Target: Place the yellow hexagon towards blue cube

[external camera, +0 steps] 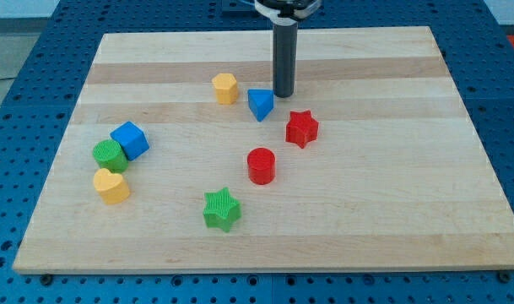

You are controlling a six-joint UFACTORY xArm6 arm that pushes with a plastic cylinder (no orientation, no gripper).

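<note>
The yellow hexagon (pixel 225 88) sits on the wooden board, above the middle. The blue cube (pixel 130 139) is at the view's left, touching a green cylinder-like block (pixel 110 155). My tip (pixel 283 94) stands to the right of the yellow hexagon, just above and right of a blue triangular block (pixel 259 105). The tip is apart from the hexagon, with the blue triangle's top edge between them.
A yellow heart-shaped block (pixel 111 186) lies below the green block at the left. A red star (pixel 301 128) is right of the blue triangle. A red cylinder (pixel 261 165) and a green star (pixel 221 209) lie lower in the middle.
</note>
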